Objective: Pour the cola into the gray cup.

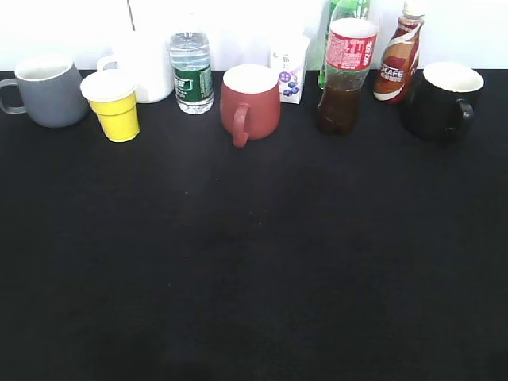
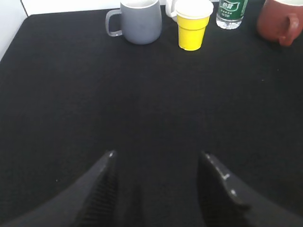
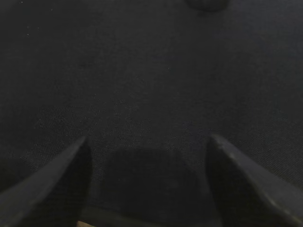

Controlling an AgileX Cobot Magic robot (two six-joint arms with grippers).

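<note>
The cola bottle (image 1: pixel 343 75), clear with dark liquid and a red label, stands upright at the back right of the black table. The gray cup (image 1: pixel 49 91) stands at the back left, handle to the left; it also shows in the left wrist view (image 2: pixel 140 21). My left gripper (image 2: pixel 157 158) is open and empty above bare cloth, well in front of the gray cup. My right gripper (image 3: pixel 147 142) is open and empty above bare cloth. Neither gripper shows in the exterior view.
Along the back stand a yellow paper cup (image 1: pixel 115 105), a white mug (image 1: pixel 147 63), a water bottle (image 1: pixel 191 71), a dark red mug (image 1: pixel 249 101), a small carton (image 1: pixel 289 70), a green soda bottle (image 1: pixel 349 9), a coffee bottle (image 1: pixel 398 55) and a black mug (image 1: pixel 443 101).
</note>
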